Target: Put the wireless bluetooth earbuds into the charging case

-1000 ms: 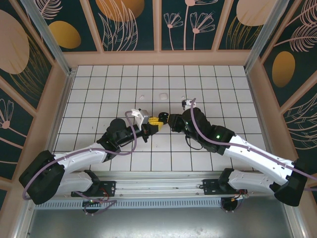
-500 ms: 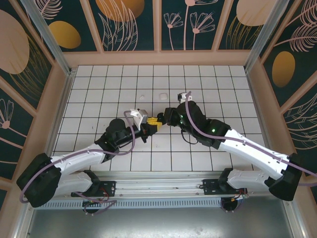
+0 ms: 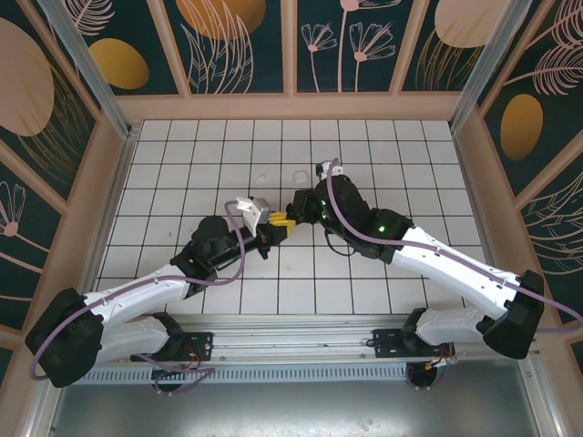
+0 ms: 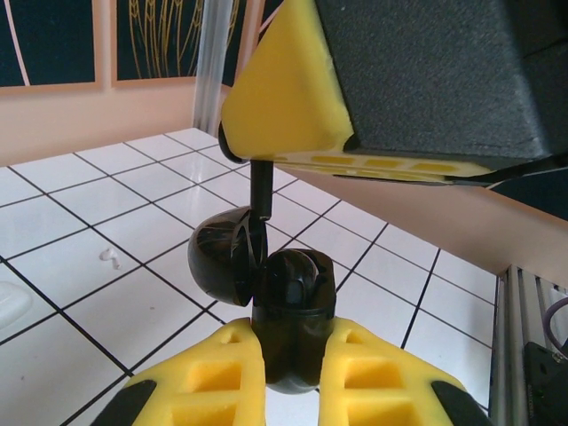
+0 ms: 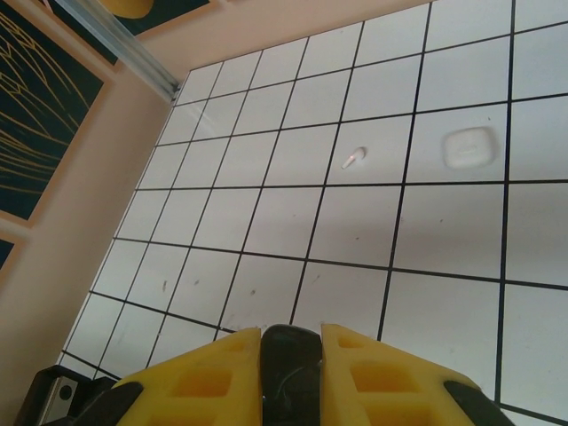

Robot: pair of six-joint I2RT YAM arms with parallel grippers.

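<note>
Here, the left end effector [image 4: 291, 366] clamped an open glossy black charging case [image 4: 295, 297]; the right end effector [image 5: 290, 353] pinched a black stemmed earbud [image 4: 261, 184], its stem reaching down to the case.

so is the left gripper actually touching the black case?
Touching. Left wrist view: the left gripper's yellow fingers press flush against both sides of the black case, with no gap.
</note>
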